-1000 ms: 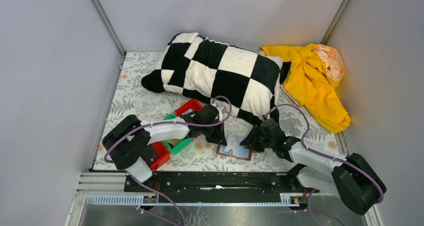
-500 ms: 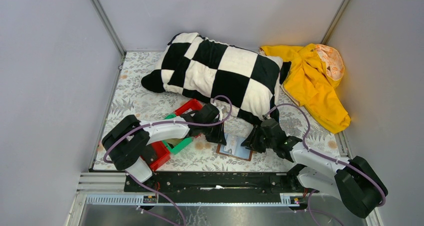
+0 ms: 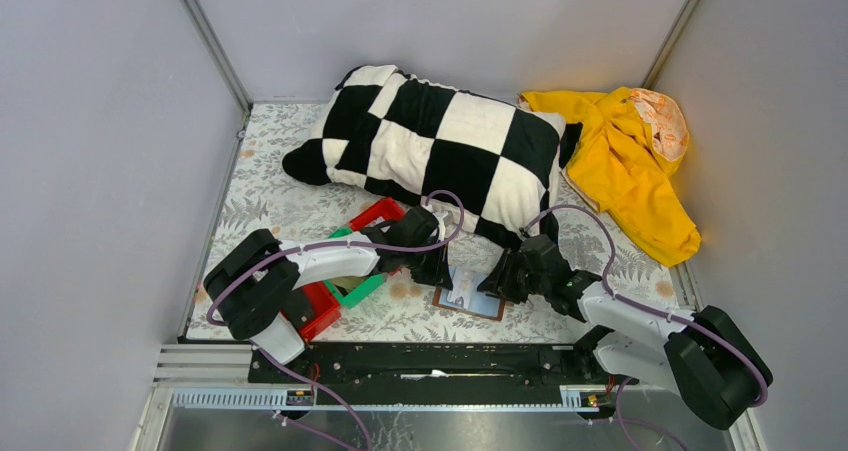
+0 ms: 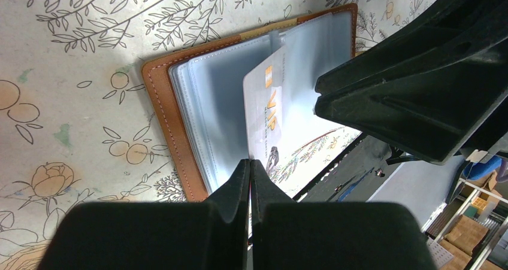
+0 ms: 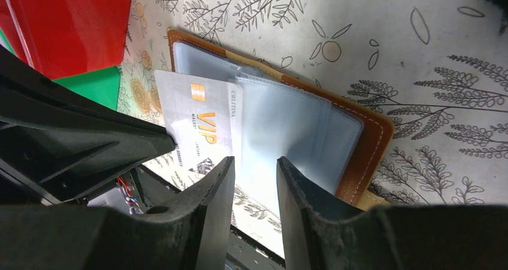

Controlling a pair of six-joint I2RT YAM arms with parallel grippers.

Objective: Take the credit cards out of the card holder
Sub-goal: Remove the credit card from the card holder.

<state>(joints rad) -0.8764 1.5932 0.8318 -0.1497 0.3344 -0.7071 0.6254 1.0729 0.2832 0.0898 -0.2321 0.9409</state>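
Note:
The card holder [image 3: 470, 293] lies open on the floral cloth, brown rim [image 4: 165, 111] up and pale grey-blue sleeves showing. A white credit card [image 4: 269, 120] with orange "VIP" lettering sticks partway out of a sleeve toward the left; it also shows in the right wrist view [image 5: 197, 126]. My left gripper [image 4: 250, 165] is shut on that card's edge, at the holder's left side [image 3: 437, 267]. My right gripper [image 5: 256, 162] is partly open, its fingers standing over the sleeves at the holder's right side [image 3: 497, 281]. The holder's brown edge [image 5: 374, 144] lies just right of it.
A red bin [image 3: 322, 306] and a green bin [image 3: 358, 289] sit under the left arm, left of the holder. A black-and-white checkered pillow [image 3: 430, 151] lies behind, and a yellow cloth [image 3: 625, 166] at the back right. Grey walls enclose the table.
The right gripper has shifted slightly left toward the holder. The left gripper has hardly moved and still grips the card.

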